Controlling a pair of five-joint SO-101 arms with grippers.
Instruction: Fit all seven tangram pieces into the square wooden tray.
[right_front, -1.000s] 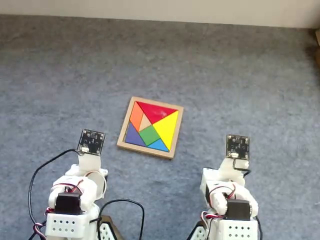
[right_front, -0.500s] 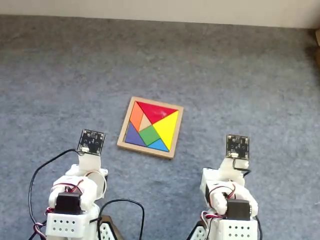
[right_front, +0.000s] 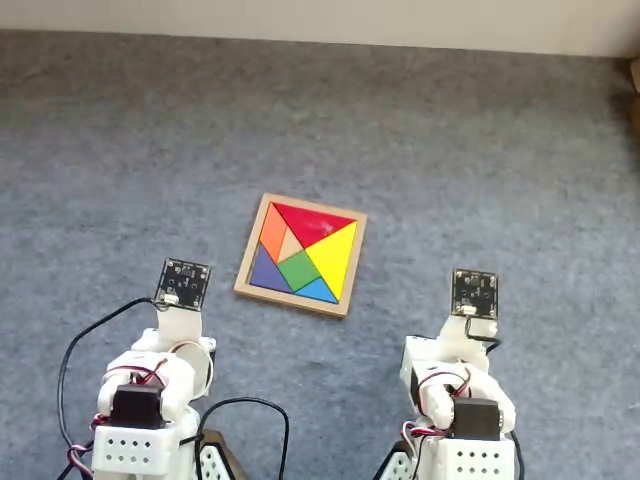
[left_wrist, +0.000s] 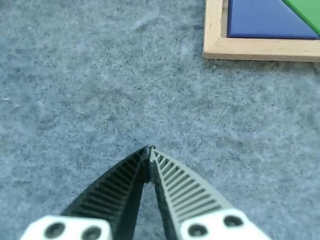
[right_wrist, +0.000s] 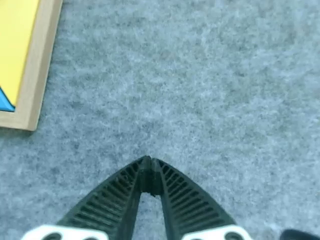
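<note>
Wood tray (right_front: 290, 301) lies on the grey carpet (right_front: 500, 150), about midway between its left and right edges and nearer the edge where my arms stand, turned a little off square to that edge. I count seven pieces inside: red triangle (right_front: 312, 222) at the far side, yellow triangle (right_front: 335, 258) along the right rim, orange piece (right_front: 272, 238) on the left, a small pale triangle (right_front: 290, 245), green square (right_front: 299, 270) near the centre, dark blue triangle (right_front: 264, 272) in the near left corner, light blue piece (right_front: 318, 290) on the near rim. They sit edge to edge with no gap I can make out, so I judge the fit done. Left arm (right_front: 150, 390) and right arm (right_front: 460, 395) are folded back, one off each near corner of the tray and well apart from it. Left gripper (left_wrist: 149, 150) has its fingers pressed together on nothing, above bare carpet; right gripper (right_wrist: 148, 161) likewise. I read this as parking: tips closed since nothing is left to carry, arms held clear so the frame is not nudged.
</note>
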